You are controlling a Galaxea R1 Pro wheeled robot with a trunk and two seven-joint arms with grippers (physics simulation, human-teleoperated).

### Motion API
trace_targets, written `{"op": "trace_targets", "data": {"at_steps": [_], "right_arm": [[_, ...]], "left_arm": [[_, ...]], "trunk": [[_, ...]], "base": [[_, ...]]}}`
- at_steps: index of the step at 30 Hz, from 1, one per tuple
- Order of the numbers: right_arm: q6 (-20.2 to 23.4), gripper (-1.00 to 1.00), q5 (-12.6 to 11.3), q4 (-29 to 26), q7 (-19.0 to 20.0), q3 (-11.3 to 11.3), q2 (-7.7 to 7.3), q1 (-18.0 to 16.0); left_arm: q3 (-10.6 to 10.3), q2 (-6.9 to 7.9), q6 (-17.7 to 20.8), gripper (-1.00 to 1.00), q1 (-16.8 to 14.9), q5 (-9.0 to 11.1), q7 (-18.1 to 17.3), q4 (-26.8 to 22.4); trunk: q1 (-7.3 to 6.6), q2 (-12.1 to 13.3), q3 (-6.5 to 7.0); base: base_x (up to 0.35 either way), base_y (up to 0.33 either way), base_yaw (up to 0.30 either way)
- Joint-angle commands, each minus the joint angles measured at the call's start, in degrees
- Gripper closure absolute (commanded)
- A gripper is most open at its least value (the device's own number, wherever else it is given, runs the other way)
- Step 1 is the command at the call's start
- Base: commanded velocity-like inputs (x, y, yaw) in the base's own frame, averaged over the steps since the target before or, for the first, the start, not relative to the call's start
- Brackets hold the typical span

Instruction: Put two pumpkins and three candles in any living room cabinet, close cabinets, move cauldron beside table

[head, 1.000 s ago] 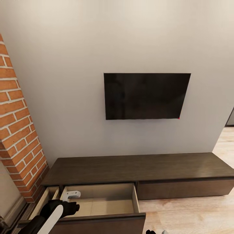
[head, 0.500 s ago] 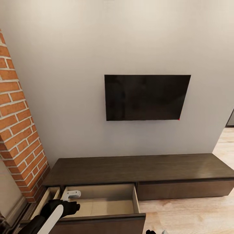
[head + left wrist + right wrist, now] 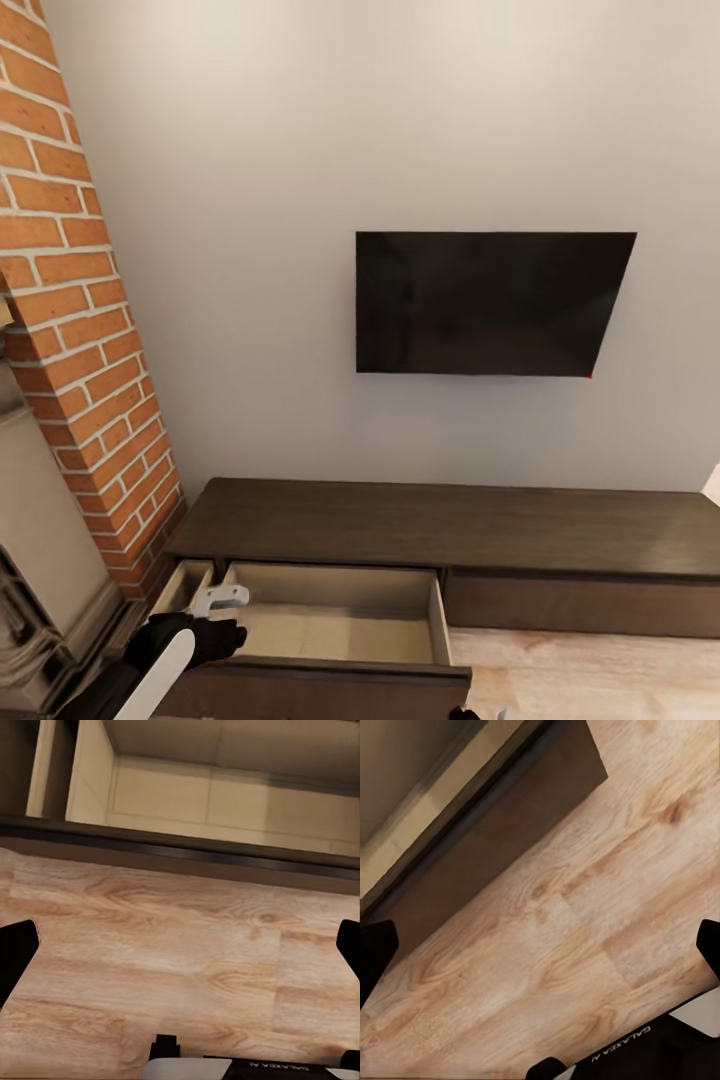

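Looking from the head view first: the cabinet (image 3: 440, 525) runs along the far wall under a black TV (image 3: 490, 303), with a brick column (image 3: 85, 310) at the left. Its left drawer (image 3: 335, 625) is pulled out toward the robot, pale beige inside, and the part of it that shows looks bare. A second, narrower slot sits open just left of it. The right drawer front is flush. The left arm (image 3: 160, 655) pokes in at the near left corner, black and white, right beside the open drawer's near edge; can't tell from here how its jaws stand. Wood floor (image 3: 600, 675) shows to the right of the drawer.

Left wrist view: the left gripper (image 3: 180, 952) hangs over the plank floor, and the two dark fingertips (image 3: 15, 956) sit at opposite edges of the frame, so the jaws are spread wide with nothing between them. Beyond the floor is the drawer's dark front edge and its beige inside.

Right wrist view: the right gripper (image 3: 540, 952) is also over the floor, fingertips (image 3: 375, 952) far apart, jaws wide and holding nothing. The cabinet's dark side and a strip of beige drawer cross one corner.
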Motion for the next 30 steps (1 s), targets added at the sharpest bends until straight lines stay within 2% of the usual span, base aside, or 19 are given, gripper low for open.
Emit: {"op": "trace_targets", "data": {"at_steps": [1,15,30], "right_arm": [[0.3,-1.00,-0.2,-0.2,-0.4,0.3,-0.02,0.0],[0.3,-1.00,-0.1,-0.2,-0.5,0.3,-0.02,0.0],[0.2,-1.00,0.2,-0.2,-0.5,0.2,-0.02,0.0]], "left_arm": [[-0.2,0.05,0.0,-1.00,-0.1,0.6,0.6,0.0],[-0.3,0.05,0.0,-1.00,-0.1,0.7,0.6,0.2],[-0.3,-0.03,0.0,-1.00,-0.1,0.7,0.7,0.4]], "trunk": [[0.02,-0.1,-0.07],[0.02,-0.1,0.12],[0.02,-0.1,0.13]], "base": [[-0.046,0.000,0.268],[-0.150,0.000,0.282],[-0.012,0.000,0.292]]}}
